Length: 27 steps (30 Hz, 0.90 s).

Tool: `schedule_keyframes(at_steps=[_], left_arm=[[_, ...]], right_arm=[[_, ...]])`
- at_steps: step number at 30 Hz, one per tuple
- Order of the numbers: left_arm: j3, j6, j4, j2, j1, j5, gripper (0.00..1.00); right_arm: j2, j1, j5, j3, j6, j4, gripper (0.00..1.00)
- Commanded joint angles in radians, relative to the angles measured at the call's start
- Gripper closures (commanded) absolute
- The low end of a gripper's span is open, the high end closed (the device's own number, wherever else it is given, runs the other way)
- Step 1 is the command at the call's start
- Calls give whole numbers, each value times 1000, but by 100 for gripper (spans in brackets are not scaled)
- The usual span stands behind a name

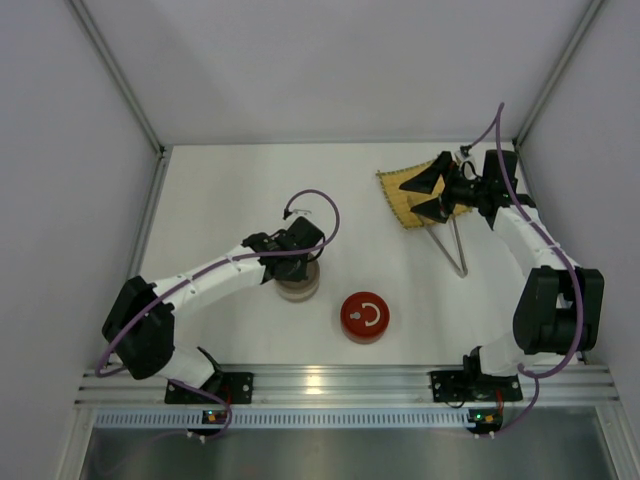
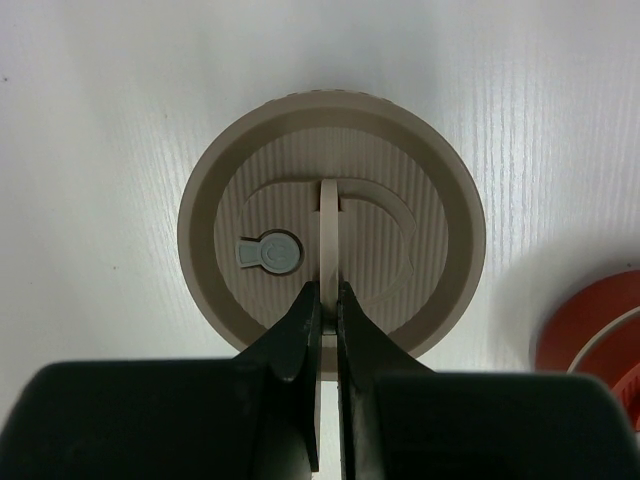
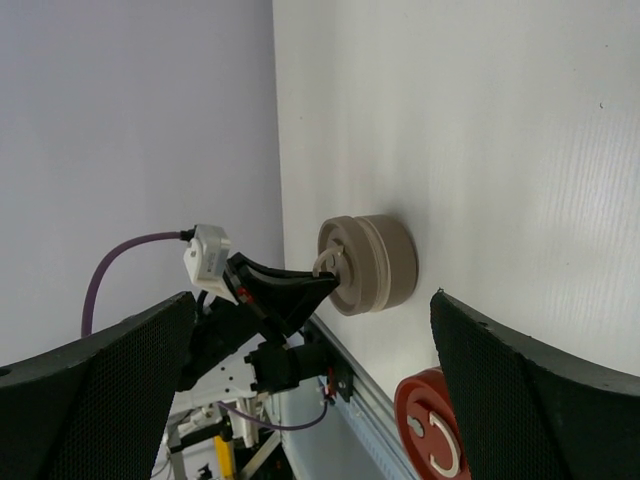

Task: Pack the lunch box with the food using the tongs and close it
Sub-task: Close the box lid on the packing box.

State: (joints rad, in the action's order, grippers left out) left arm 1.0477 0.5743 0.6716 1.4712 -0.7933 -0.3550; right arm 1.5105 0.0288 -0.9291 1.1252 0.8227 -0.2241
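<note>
Two arms on white table. Beige round box taken as landmark, lid on. Left gripper directly above box, fingers closed tight, pinching thin upright handle at lid centre. Small grey tab on lid, just left of handle in left wrist view. Red disc with white ring mark, just right of box and nearer the arm bases, not touching it. Tongs well right of box, flat on table, joined end toward bases, arms running back under right gripper; cannot tell whether tips touch mat. Yellow mat well right of box and further back, partly hidden by right gripper. Right gripper over mat's right part, fingers spread wide, gripping nothing, well apart from box.
</note>
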Motion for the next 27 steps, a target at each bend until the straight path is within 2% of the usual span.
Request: schedule_keyframes(at_steps=[1,11,27], left_arm=[[17,15,-17,-9,-6,16,100],[-26,7,-9,-35,-6,7,100],[-12,-8,8,-17,-6,16,100]], right_arm=[[-15,10,-8,7,-3,49,0],[-12,10,-4,12,-7,42,1],[-6,10,-1,13,-8,42,1]])
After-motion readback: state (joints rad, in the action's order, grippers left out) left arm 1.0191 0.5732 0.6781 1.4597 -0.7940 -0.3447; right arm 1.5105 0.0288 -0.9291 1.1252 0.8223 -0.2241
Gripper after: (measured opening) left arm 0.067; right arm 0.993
